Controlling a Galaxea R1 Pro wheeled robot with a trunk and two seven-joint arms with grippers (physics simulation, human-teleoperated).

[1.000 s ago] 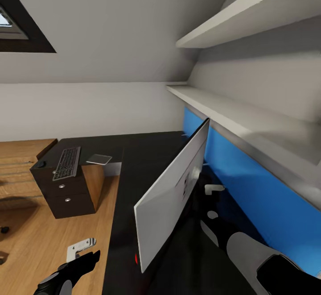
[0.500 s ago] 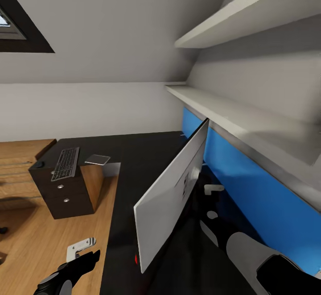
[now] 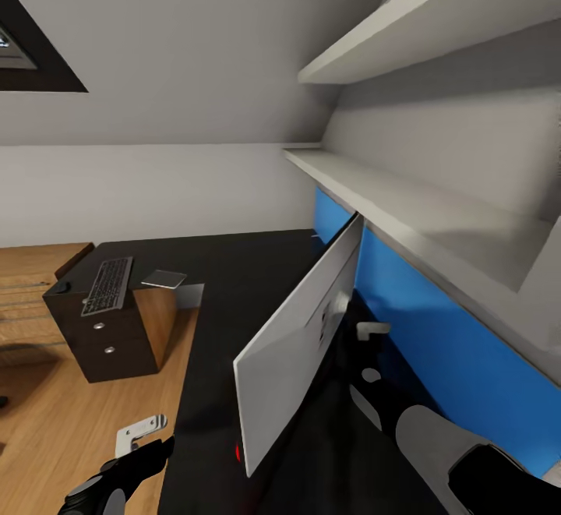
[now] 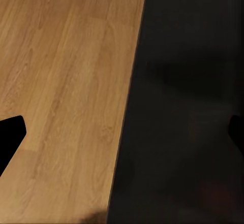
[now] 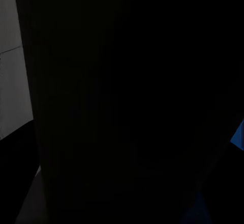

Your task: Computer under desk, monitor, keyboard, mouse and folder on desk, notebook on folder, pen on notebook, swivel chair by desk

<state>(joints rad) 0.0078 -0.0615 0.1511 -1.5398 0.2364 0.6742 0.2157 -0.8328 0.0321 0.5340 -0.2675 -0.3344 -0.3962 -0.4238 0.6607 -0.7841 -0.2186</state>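
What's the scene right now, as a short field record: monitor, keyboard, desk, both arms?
monitor: held by the right gripper over the desk, seen at an angle from behind, tilted, red light at its lower corner
keyboard: flat on the far end of the desk, above the drawer unit
desk: glossy black L-shaped top
left gripper: open over the desk edge and the wooden floor
right arm: holding the monitor; fingers hidden
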